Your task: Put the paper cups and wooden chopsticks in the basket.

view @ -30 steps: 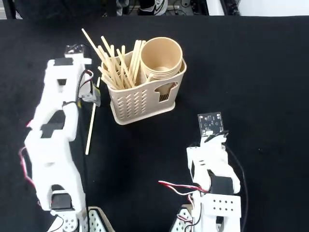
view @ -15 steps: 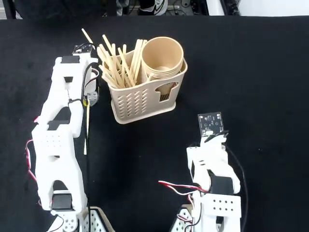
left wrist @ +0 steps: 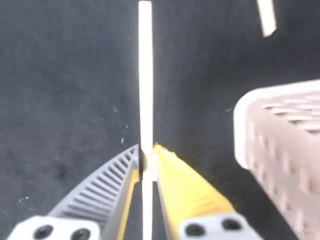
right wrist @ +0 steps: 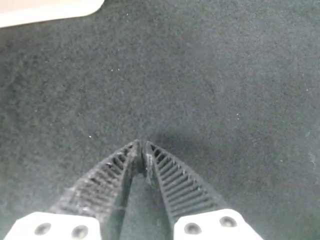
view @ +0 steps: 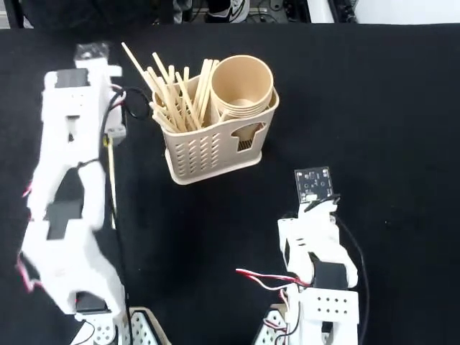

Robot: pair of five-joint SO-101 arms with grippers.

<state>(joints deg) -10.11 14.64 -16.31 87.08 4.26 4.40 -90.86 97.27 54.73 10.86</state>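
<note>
Plainly slim, pale chopstick (left wrist: pixel 145 75) (straight)

Left arm (view: pixel 68 180) stretches out long and nearly straight, its left gripper (left wrist: pixel 146 155) pinched tight on a wooden chopstick (left wrist: pixel 145 75). Right arm (view: pixel 316 266) sits folded close to its base, right gripper (right wrist: pixel 141 150) pointing downward, jaws pressed together.

Left fingers (left wrist: pixel 185 190) pinch chopstick (left wrist: pixel 145 75) over black table (left wrist: pixel 60 75); basket (left wrist: pixel 285 140) near.
</note>
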